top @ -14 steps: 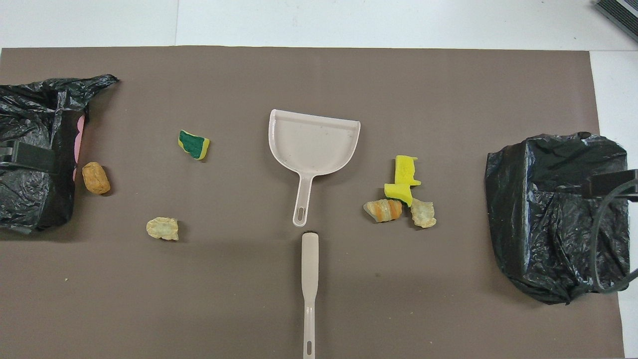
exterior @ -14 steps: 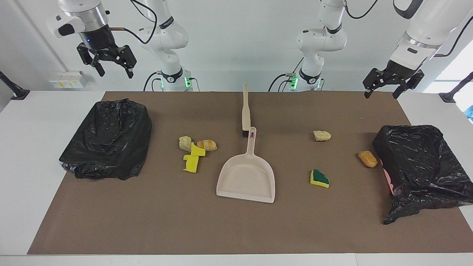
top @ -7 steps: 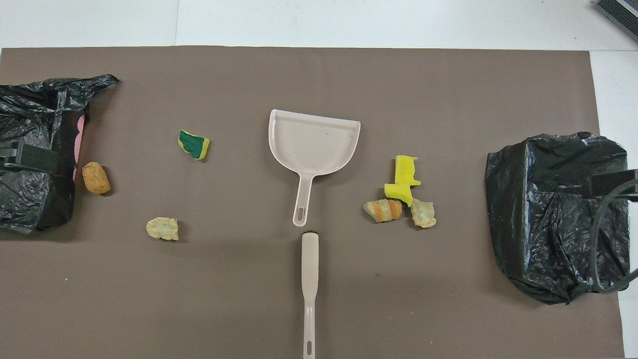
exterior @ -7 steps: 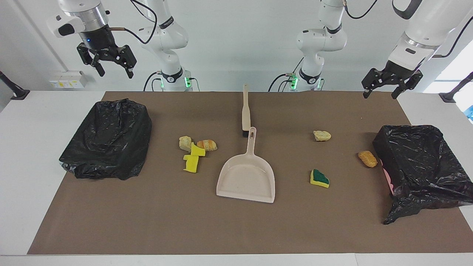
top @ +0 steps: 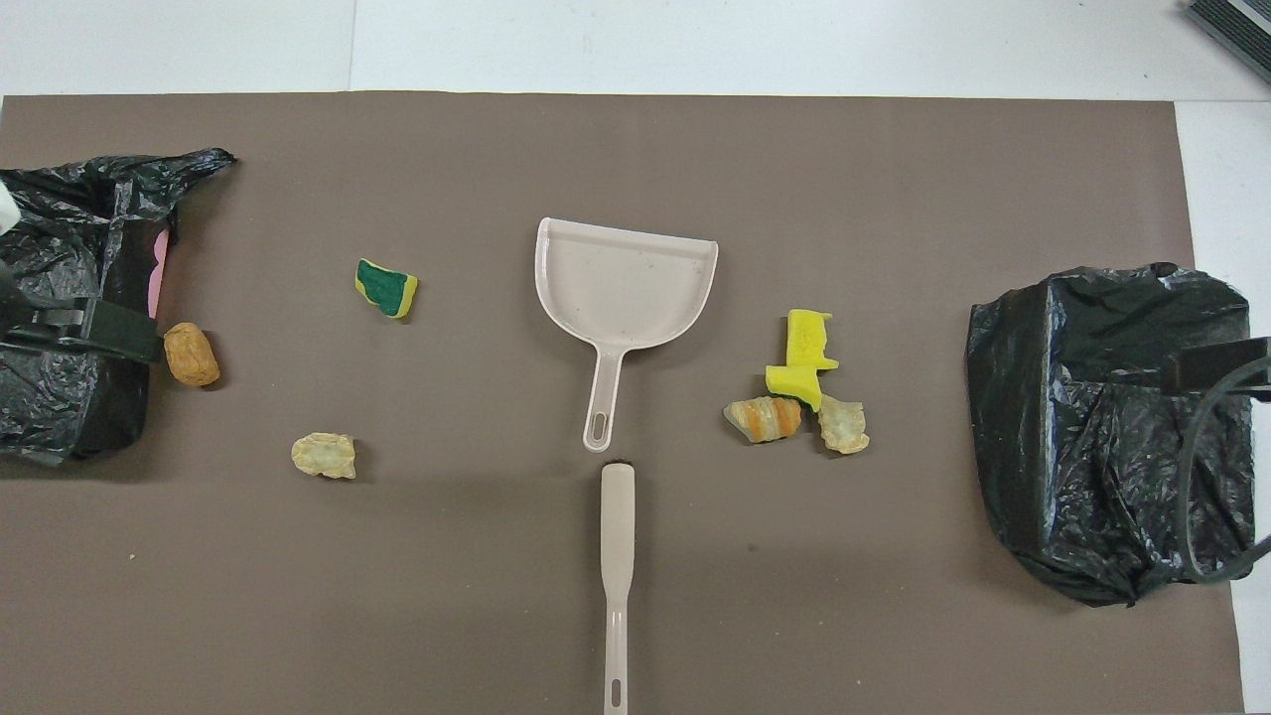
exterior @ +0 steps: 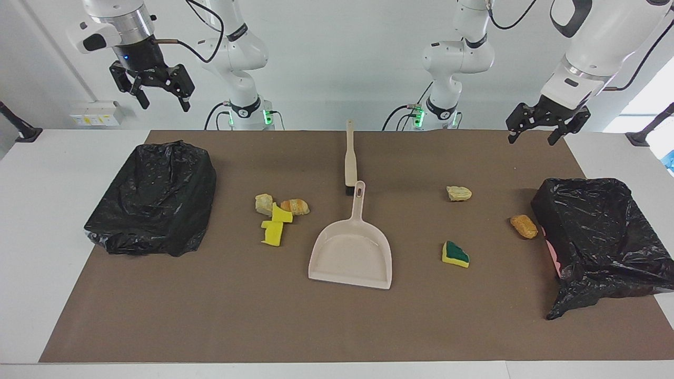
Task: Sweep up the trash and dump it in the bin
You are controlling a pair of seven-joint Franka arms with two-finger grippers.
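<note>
Lying well apart: trash (exterior: pixel 278 216), fingers (exterior: pixel 554 138).

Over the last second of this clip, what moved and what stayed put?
Only the left gripper moved: open and empty, it drifted in the air from the bin at its end toward the table's middle. The right gripper hangs open and unmoved; dustpan, brush and trash lie untouched.

Both arms are glossy white with rounded joints, black rings and loose black cables. Green lights glow at their bases. Each black, two-fingered end effector hangs from a silver wrist collar.
</note>
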